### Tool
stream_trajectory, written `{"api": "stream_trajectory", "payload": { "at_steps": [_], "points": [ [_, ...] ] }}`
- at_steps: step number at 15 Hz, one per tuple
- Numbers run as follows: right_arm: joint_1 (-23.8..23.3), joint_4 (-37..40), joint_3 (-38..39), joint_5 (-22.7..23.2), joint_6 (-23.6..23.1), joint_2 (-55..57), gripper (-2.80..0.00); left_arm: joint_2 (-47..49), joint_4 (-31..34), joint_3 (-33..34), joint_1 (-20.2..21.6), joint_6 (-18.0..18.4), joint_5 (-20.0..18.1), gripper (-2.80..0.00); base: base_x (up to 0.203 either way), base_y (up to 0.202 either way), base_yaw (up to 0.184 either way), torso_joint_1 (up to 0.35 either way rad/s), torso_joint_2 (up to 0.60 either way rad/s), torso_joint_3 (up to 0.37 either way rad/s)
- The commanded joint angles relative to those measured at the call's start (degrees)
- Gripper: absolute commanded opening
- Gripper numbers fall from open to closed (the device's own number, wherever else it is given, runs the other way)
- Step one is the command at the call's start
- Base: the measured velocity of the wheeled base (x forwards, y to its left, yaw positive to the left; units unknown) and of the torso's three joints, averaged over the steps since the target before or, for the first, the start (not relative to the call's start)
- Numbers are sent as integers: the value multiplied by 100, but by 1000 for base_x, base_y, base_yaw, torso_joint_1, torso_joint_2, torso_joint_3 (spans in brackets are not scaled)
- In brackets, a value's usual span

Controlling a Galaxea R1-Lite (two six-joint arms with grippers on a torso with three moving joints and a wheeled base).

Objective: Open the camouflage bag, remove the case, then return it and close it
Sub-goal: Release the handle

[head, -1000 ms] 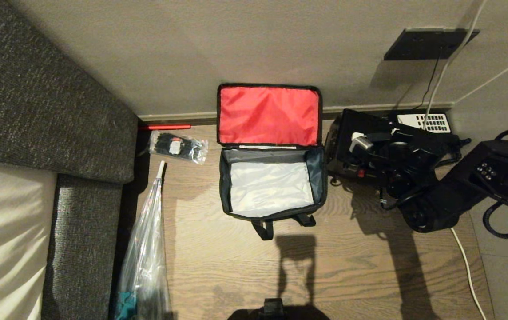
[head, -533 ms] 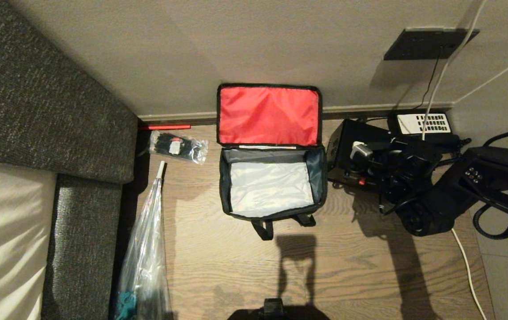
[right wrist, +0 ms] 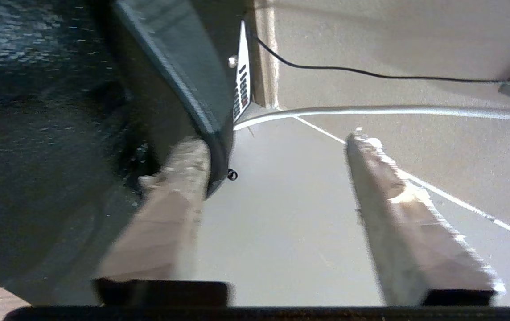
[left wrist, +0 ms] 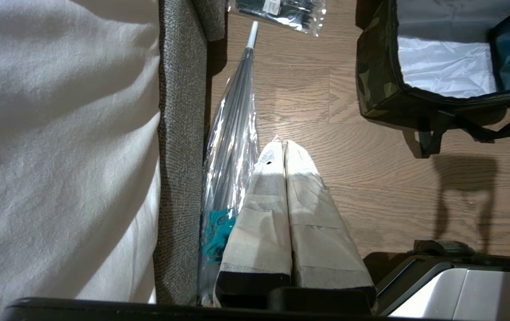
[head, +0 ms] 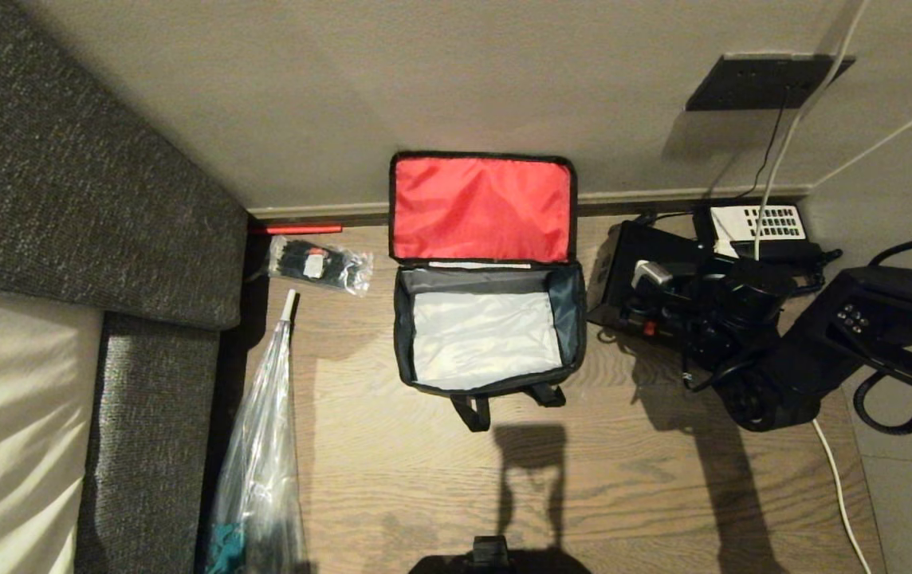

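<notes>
The camouflage bag [head: 402, 335] stands open on the wood floor, its red-lined lid [head: 480, 207] leaning back on the wall and its pale interior empty. The black case [head: 623, 263] sits on the floor just right of the bag, its red latch [head: 649, 328] toward me. My right gripper [head: 683, 291] hovers over the case. In the right wrist view that gripper [right wrist: 275, 142] is open, one finger lying along the speckled case [right wrist: 59, 111], with the telephone and cables in view past the fingertips. My left gripper [left wrist: 285, 145] is parked shut, near the bag's camouflage side [left wrist: 373, 80].
A black telephone with a white keypad [head: 767, 222] lies by the wall behind the case, with cables [head: 835, 478] running past it. A sofa [head: 105, 199] fills the left. A long clear plastic bag [head: 261, 462] and a small packet [head: 320, 265] lie left of the bag.
My right gripper's fingers have spread apart. The case and the right hand have shifted a little away from the wall, uncovering more of the telephone.
</notes>
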Motion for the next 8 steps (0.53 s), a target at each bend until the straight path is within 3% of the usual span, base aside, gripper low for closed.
{"api": "stream_trajectory", "payload": {
  "at_steps": [1,2,3,8],
  "points": [
    [7,15,49,-2,82,-119,0,-2,-1,18,0,-4,2,-280,0,0,0,0,0,0],
    [6,15,112,3,122,-293,-159,-2,-1,18,0,-4,2,-280,0,0,0,0,0,0],
    [3,15,174,7,184,-466,-280,-2,-1,18,0,-4,2,-280,0,0,0,0,0,0],
    [11,880,926,1,925,-1874,-280,-2,-1,18,0,-4,2,-280,0,0,0,0,0,0]
  ]
}}
